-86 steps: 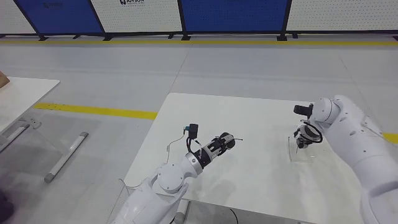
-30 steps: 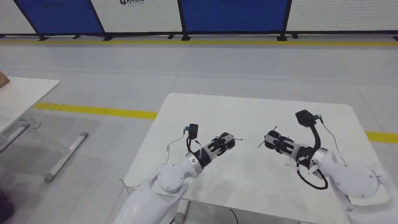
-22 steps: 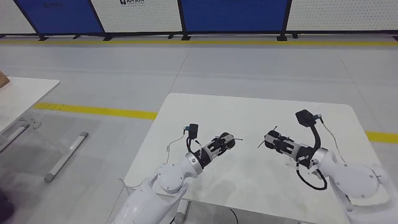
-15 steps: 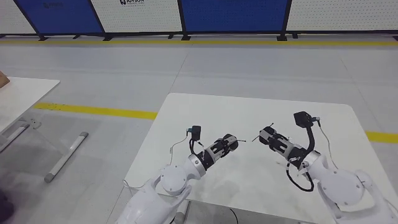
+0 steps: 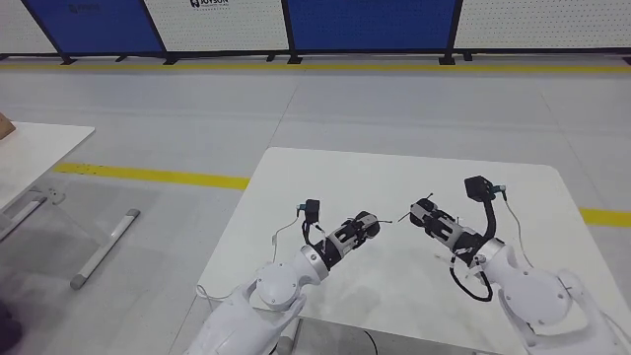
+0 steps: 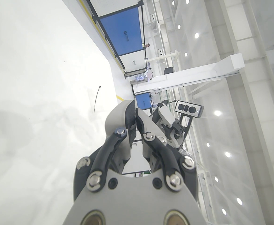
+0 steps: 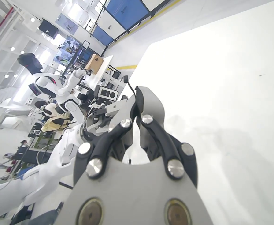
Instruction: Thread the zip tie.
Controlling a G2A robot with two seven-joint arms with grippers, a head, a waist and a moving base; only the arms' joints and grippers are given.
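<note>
My right gripper point(image 5: 422, 212) hovers over the middle of the white table point(image 5: 325, 173), shut on a black zip tie point(image 7: 130, 85). The tie's small square head sticks out past the fingertips in the right wrist view, where that gripper point(image 7: 135, 94) points toward the other arm. My left gripper point(image 5: 367, 225) faces it a short gap away, fingers pressed together point(image 6: 135, 108) with nothing visible between the pads. A second thin black zip tie point(image 6: 96, 99) shows against the table beside the left fingers. I cannot tell whether it touches them.
The table's near edge lies just under both forearms, and its far edge runs along the back point(image 5: 414, 153). Another white table point(image 5: 39, 148) stands to the far left across the floor. Blue and white panels point(image 5: 370, 5) line the back.
The right arm swung in from the table's right side toward the middle with the tie. In the last second both grippers edged closer together, tips facing.
</note>
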